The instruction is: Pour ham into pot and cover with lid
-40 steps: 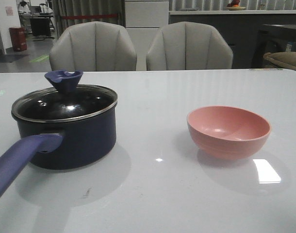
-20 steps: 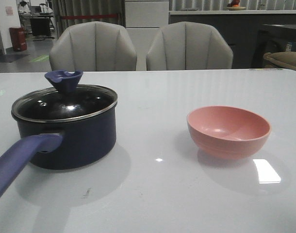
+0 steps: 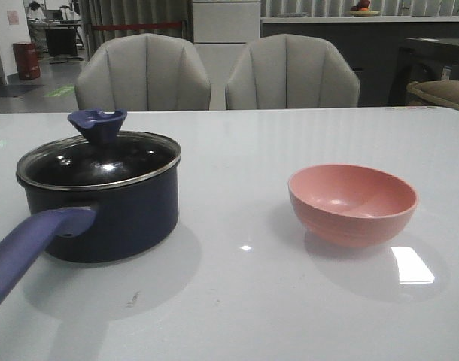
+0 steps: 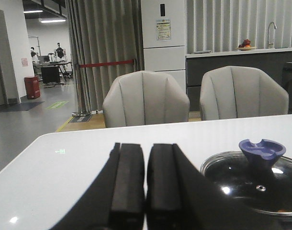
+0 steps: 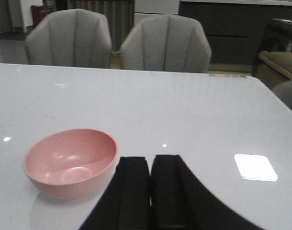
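Observation:
The dark navy pot (image 3: 101,214) stands at the table's left with its purple-blue handle (image 3: 26,248) pointing to the near left. The glass lid (image 3: 98,162) with its blue knob (image 3: 98,125) sits on the pot; it also shows in the left wrist view (image 4: 256,184). The pink bowl (image 3: 353,203) stands at the right and looks empty; it also shows in the right wrist view (image 5: 69,162). No ham shows. My left gripper (image 4: 146,146) is shut and empty, beside the pot. My right gripper (image 5: 150,158) is shut and empty, beside the bowl. Neither gripper shows in the front view.
The white table (image 3: 237,301) has two grey chairs (image 3: 143,71) (image 3: 292,71) behind its far edge. A bright light reflection (image 3: 411,265) lies on the table near the bowl.
The front view has shifted very slightly; pot, lid and bowl have not moved.

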`<state>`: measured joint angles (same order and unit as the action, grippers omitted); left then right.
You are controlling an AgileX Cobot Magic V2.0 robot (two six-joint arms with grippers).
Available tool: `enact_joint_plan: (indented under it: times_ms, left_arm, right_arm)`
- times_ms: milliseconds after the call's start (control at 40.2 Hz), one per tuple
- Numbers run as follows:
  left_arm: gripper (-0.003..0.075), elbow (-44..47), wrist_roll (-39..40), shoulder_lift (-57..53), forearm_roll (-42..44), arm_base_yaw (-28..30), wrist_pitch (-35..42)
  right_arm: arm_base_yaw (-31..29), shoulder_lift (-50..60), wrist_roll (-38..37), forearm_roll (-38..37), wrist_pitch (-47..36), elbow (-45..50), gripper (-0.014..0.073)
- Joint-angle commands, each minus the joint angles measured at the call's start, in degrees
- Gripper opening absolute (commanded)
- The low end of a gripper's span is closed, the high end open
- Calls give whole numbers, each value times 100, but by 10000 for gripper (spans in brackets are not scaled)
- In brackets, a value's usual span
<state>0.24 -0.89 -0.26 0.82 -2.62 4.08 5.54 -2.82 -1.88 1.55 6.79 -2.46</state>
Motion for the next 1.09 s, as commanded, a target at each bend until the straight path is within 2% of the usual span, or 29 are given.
enact_joint_plan:
  times_ms: [0, 99, 1068]
  left_arm:
    - [113, 123, 0, -103, -6, 7, 456]
    - [113, 123, 0, -103, -6, 7, 456]
    - [113, 123, 0, -103, -6, 7, 456]
  right_arm:
    - [-166, 94, -590, -467, -679, 81, 148]
    - [-160, 299, -814, -695, -861, 310, 148]
    - [-43, 454, -764, -695, -821, 370, 148]
